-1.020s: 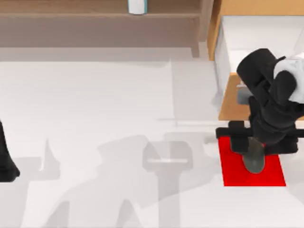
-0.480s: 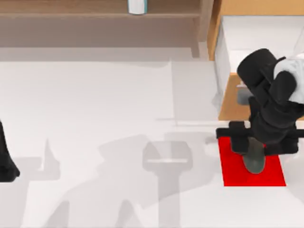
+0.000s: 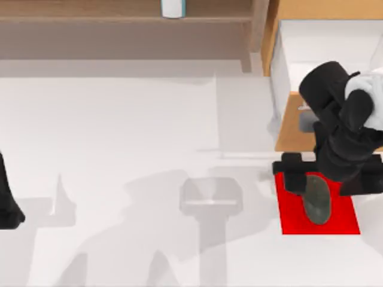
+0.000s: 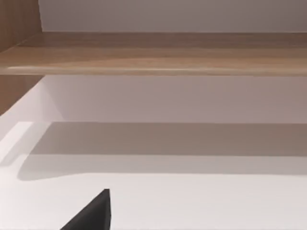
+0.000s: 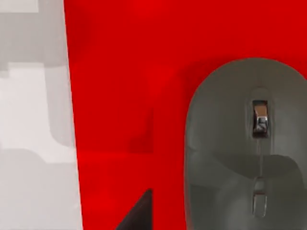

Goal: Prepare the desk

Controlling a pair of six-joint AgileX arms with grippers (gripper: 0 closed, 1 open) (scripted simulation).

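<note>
The desk (image 3: pixel 119 137) is a wide white top with a light-wood shelf unit (image 3: pixel 90 12) along the back. Its light-wood drawer (image 3: pixel 292 128) at the right stands pulled out, its white inside (image 3: pixel 323 42) showing, with the thin silver bar handle (image 3: pixel 251 155) in front. My right gripper (image 3: pixel 311 179) hangs over a grey mouse (image 3: pixel 317 203) that rests tilted on the red mat (image 3: pixel 293 215). In the right wrist view the mouse (image 5: pixel 244 148) lies close below on the mat (image 5: pixel 120 72). My left arm (image 3: pixel 7 200) stays parked at the left edge.
A small white container (image 3: pixel 172 7) stands on the shelf at the back. The left wrist view faces the shelf board (image 4: pixel 153 52) above the white top (image 4: pixel 201 201). The drawer front juts out just behind the mat.
My right gripper has opened and let go of the mouse. The mouse now shows more and sits turned slightly. The left arm has not moved.
</note>
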